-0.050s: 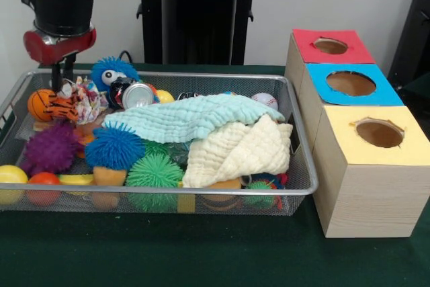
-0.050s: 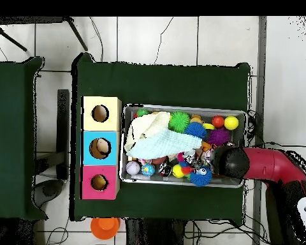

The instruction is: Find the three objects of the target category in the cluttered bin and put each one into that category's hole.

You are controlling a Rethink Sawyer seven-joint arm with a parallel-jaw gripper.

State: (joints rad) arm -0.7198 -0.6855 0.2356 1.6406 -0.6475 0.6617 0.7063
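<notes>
Gripper [image 1: 62, 77] hangs over the wire mesh bin's [image 1: 295, 189] far corner beside the blue googly-eyed puffer ball [image 1: 111, 72]; its fingers are nearly closed. Silver can [image 1: 138, 95] label unreadable. Mint cloth [image 1: 188, 117] and cream cloth [image 1: 238, 154] hide much of the toys. Baseball [image 1: 265, 100] partly hidden. Red box [image 1: 330, 46], blue box [image 1: 351, 83], yellow box [image 1: 376, 134] each have a top hole, no writing.
</notes>
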